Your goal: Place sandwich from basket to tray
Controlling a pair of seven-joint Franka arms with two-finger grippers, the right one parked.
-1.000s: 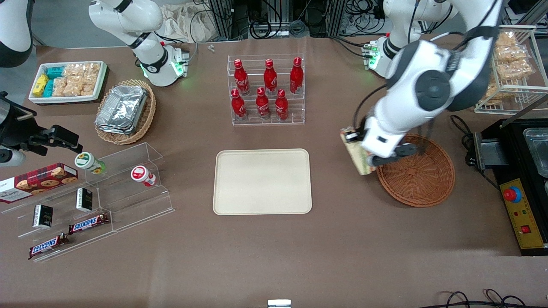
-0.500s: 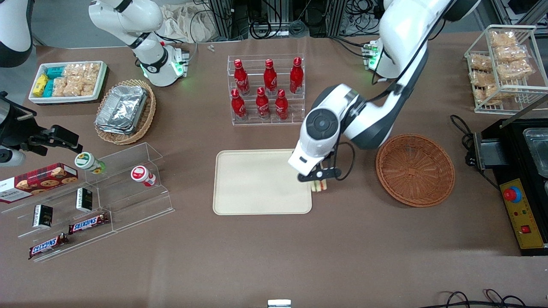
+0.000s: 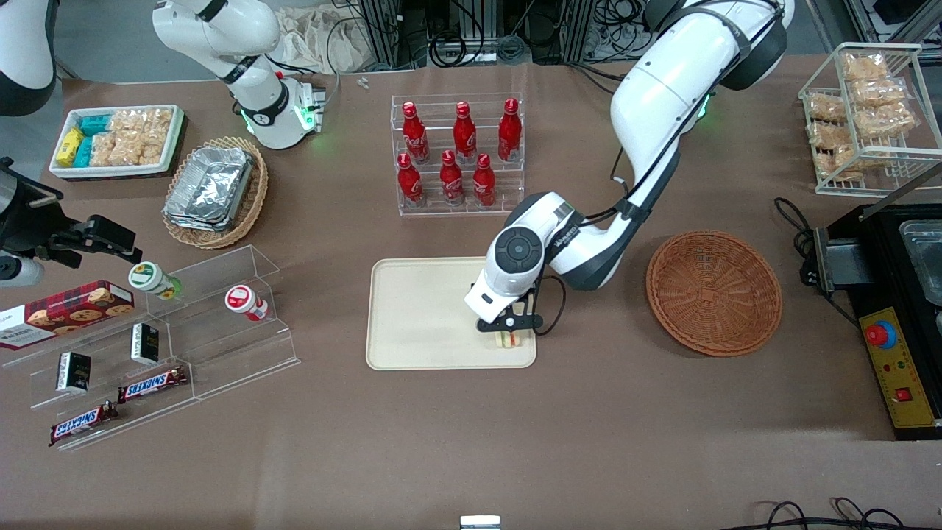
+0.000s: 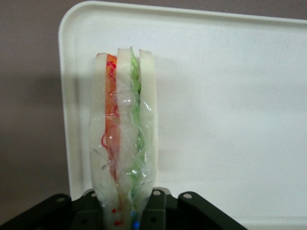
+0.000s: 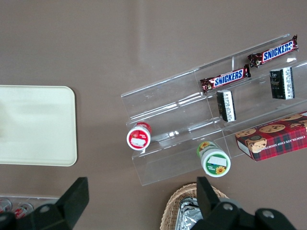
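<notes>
My left gripper [image 3: 508,329] is shut on the sandwich [image 3: 508,338], a wrapped white-bread wedge with orange and green layers. It holds the sandwich over the cream tray [image 3: 419,316], close to the tray corner nearest the camera on the basket's side. In the left wrist view the sandwich [image 4: 125,139] stands edge-on between the black fingers [image 4: 160,211], with the tray [image 4: 230,110] under it. The reddish-brown wicker basket [image 3: 714,291] sits beside the tray, toward the working arm's end of the table, with nothing in it.
A clear rack of red bottles [image 3: 458,154] stands farther from the camera than the tray. A tan basket of foil containers [image 3: 213,190], a white tub of snacks [image 3: 116,140] and a clear stepped shelf [image 3: 169,338] lie toward the parked arm's end.
The gripper carried the sandwich from the basket's edge sideways across the table to above the tray's corner, and it has come lower.
</notes>
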